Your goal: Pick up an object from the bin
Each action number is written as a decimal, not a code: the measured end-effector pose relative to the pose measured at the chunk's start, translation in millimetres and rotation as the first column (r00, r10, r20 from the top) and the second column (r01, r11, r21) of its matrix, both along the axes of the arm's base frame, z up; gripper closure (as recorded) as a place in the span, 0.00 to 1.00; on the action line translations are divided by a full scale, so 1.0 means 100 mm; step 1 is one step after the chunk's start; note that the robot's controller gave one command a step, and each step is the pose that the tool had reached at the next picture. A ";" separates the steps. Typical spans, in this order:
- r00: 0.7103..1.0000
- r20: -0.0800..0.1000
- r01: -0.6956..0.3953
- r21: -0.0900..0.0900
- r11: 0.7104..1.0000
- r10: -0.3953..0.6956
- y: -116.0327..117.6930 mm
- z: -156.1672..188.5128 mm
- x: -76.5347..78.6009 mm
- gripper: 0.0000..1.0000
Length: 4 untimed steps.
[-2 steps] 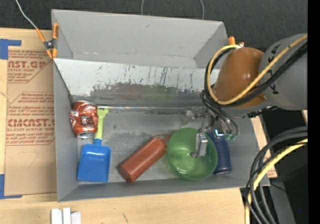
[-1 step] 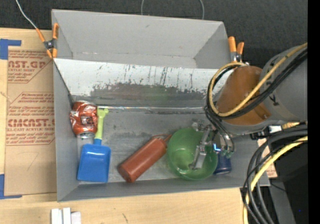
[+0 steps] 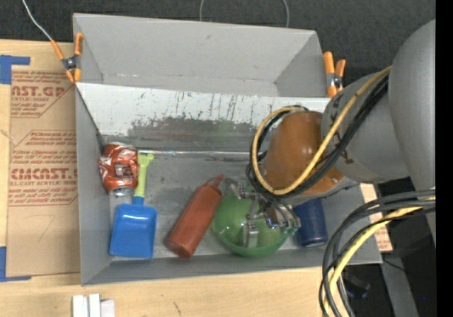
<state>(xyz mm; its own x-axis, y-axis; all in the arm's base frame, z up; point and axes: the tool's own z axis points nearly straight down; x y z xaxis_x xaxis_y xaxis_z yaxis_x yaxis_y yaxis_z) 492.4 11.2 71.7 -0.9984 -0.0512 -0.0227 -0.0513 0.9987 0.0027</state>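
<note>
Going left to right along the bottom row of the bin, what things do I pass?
Blue scoop with a green handle → red squeeze bottle → green bowl → dark blue cylinder.

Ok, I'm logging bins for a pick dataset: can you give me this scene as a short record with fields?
gripper: over the green round thing, lower right of the bin
left of it: red bottle, lying tilted
further left: blue scoop with a green handle
left wall: crumpled red can
right of it: dark blue cylinder, partly under the arm
grasp: cannot tell
</note>
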 end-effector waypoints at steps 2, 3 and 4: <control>0.998 0.011 0.064 -0.003 0.998 -0.064 -0.49 0.02 0.07 1.00; 0.999 0.007 0.043 -0.003 0.999 -0.043 -0.47 0.86 -0.03 1.00; 0.999 0.013 0.042 -0.003 0.999 -0.042 -0.44 1.05 0.01 1.00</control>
